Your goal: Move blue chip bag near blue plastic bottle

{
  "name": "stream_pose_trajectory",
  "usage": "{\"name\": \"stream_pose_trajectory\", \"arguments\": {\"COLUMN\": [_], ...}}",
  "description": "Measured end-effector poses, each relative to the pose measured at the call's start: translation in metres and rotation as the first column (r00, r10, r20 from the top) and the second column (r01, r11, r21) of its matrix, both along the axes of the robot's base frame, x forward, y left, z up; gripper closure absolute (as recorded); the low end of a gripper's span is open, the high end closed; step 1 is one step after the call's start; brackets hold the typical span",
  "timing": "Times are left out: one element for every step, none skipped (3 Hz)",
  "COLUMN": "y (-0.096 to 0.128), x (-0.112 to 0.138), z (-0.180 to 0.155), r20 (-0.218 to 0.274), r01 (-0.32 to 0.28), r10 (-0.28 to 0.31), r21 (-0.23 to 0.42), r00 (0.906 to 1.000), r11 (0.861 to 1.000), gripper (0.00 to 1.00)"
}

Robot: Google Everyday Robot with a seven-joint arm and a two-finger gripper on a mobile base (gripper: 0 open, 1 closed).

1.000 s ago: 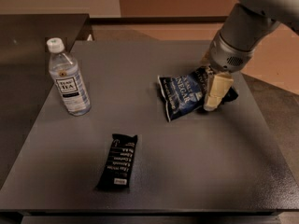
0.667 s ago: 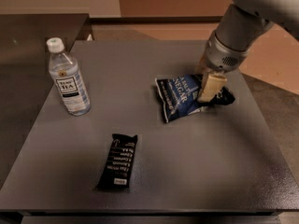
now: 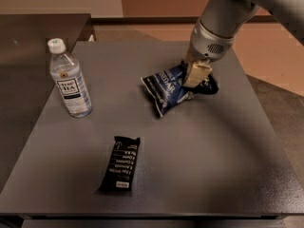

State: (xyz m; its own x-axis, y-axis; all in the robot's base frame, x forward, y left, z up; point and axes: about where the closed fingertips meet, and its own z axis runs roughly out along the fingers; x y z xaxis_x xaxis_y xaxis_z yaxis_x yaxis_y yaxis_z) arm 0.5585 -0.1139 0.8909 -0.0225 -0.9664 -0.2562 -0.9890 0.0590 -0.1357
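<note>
Claw (image 3: 196,74) pinches the right end of the one blue chip bag (image 3: 166,88), which spreads out to its left on the tabletop (image 3: 213,151). One blue plastic bottle (image 3: 70,82) stands upright well off to the claw's left. One black bar wrapper (image 3: 120,163) lies flat, forward and left of the claw, apart from both.
</note>
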Motion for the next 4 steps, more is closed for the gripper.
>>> {"name": "stream_pose_trajectory", "arguments": {"y": [0.045,0.083,0.105,0.117], "x": [-0.001,-0.007,-0.012,-0.016], "z": [0.011,0.011,0.007,0.011], "r20": [-0.015,-0.029,-0.048,-0.041], "r01": [-0.045,-0.093,-0.107,-0.122], "r10": [0.046,0.094,0.110,0.127], "r21": [0.024,0.050,0.076,0.105], "r00": [0.9989,0.9951,0.9927,0.9911], "r11": [0.999,0.994,0.991,0.987], "gripper": [1.00,1.00,1.00,0.82]}}
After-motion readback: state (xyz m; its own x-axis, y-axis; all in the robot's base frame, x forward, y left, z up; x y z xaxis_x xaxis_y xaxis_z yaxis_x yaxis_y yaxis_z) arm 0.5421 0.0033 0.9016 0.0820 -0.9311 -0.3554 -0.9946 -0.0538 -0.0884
